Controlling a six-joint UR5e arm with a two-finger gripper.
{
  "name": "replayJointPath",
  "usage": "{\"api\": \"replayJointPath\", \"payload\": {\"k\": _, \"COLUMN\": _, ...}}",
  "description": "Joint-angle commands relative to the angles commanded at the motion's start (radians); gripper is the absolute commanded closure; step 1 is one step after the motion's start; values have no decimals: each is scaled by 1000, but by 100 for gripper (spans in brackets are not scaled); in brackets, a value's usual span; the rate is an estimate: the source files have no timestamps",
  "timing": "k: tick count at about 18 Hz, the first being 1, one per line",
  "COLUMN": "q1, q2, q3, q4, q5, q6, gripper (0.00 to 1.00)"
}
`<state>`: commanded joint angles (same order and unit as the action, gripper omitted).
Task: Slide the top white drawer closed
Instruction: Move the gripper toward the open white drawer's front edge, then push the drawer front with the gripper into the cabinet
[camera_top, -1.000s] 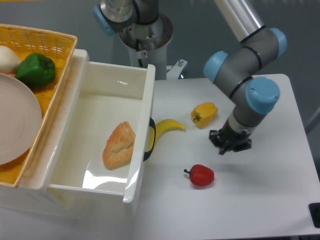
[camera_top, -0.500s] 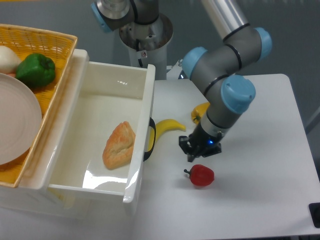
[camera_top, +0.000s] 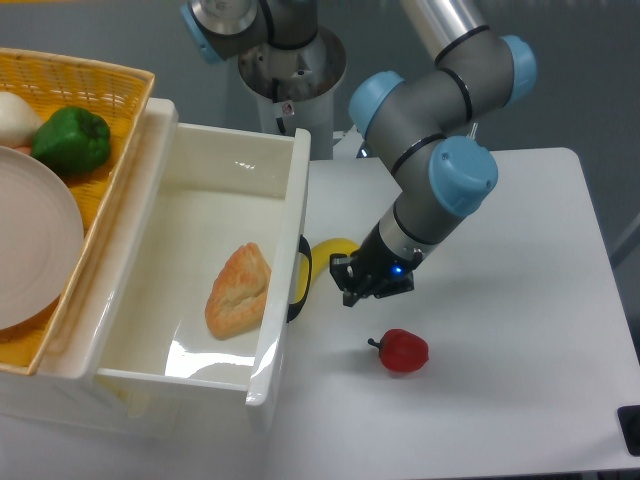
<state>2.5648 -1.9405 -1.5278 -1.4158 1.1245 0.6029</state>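
Note:
The top white drawer (camera_top: 200, 215) stands pulled far out of its cabinet, its front panel facing right with a curved black handle (camera_top: 303, 280). A croissant-like pastry (camera_top: 238, 291) lies inside it. My gripper (camera_top: 368, 285) hangs well above the table just right of the handle, a short gap away, partly covering the yellow banana (camera_top: 330, 250). Its fingers are dark and seen from above, so their opening is unclear.
A red pepper (camera_top: 402, 351) lies on the white table (camera_top: 520, 350) below the gripper. The yellow wicker basket (camera_top: 100, 120) on top of the cabinet at left holds a green pepper (camera_top: 72, 139) and a plate (camera_top: 35, 250). The arm's base (camera_top: 290, 70) stands behind the drawer.
The arm has swung left across the table, from near the right side past the yellow pepper, which it now hides, to just beside the drawer handle. The drawer has not moved.

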Motion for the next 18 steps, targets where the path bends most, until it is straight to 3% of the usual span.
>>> {"api": "replayJointPath", "payload": {"k": 18, "q1": -14, "q2": 45, "q3": 0, "q4": -72, "q5": -46, "q6": 3, "gripper": 98}}
